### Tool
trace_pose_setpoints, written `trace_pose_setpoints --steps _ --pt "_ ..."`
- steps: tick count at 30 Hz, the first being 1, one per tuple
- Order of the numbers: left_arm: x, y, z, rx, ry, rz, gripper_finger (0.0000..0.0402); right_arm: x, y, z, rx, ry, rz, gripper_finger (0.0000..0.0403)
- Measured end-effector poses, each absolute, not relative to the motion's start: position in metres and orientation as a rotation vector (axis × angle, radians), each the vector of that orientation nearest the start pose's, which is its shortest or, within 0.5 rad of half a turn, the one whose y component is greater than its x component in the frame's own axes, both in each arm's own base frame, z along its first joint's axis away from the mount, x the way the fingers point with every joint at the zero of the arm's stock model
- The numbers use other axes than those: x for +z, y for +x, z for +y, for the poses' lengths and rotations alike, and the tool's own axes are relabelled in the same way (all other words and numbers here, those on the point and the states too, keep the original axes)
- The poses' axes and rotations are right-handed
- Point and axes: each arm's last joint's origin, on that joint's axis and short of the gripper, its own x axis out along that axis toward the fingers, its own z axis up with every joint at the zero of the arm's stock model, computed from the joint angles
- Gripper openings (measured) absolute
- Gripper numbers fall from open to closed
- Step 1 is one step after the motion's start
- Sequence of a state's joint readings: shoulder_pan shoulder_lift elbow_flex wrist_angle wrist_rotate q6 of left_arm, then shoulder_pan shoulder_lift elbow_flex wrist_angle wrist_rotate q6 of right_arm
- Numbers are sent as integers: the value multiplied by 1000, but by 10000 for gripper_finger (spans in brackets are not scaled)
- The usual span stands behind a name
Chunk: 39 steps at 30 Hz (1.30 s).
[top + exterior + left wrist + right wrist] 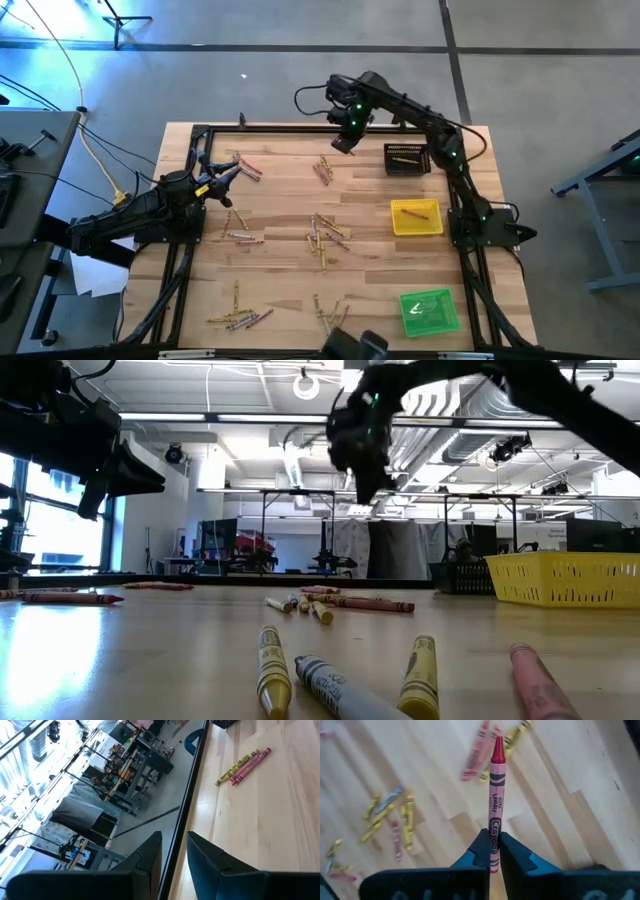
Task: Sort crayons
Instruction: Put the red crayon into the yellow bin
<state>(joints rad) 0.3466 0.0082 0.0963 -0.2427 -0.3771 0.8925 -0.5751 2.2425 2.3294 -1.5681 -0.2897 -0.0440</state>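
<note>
1. I had the right end effector (493, 851) up above the far part of the surface (280, 210), near the black tray (407, 160), with its fingers pressed onto a red crayon (496, 795).
2. In the right wrist view that crayon stood straight out past the fingertips, pointed end away from the wrist, gripped at its lower end.
3. The left end effector (228, 177) sat off to the left side of the surface; its fingers (150, 852) were parted with nothing between them.
4. Close to it lay a small bunch of pink and reddish crayons (247, 166).
5. Another few crayons (323, 170), which the left wrist view showed side by side, lay on the surface just beside the right end effector, and a bigger scatter (325, 238) lay in the middle.
6. More crayons (240, 316) were strewn along the near edge, some of them large in the low view (272, 670).
7. The black tray held one yellowish crayon, the yellow tray (416, 217) held one reddish stick, and the green tray (430, 312) sat at the near right; I could not make out what was in it.
</note>
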Motion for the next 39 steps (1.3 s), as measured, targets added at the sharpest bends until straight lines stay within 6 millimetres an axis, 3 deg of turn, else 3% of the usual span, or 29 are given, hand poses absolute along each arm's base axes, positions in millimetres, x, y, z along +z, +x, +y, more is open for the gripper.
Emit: trace_pose_setpoints --steps 4,7,16,21,27,33,39 --pt "173 79 40 602 853 469 77 320 354 -203 -207 512 1319 13" --pt "173 79 40 602 853 469 77 312 340 -183 -234 497 1351 14" --pt "172 79 40 602 853 468 77 293 250 -104 -327 637 1357 15" --pt "172 79 40 602 853 469 77 281 204 -69 -385 565 1374 16" --pt "173 79 40 602 853 468 77 246 174 -49 -286 478 1442 16" --pt "173 79 40 602 853 468 77 211 164 -43 -132 337 1533 16" --pt "173 79 40 603 853 469 77 210 167 -43 -102 333 1519 16"
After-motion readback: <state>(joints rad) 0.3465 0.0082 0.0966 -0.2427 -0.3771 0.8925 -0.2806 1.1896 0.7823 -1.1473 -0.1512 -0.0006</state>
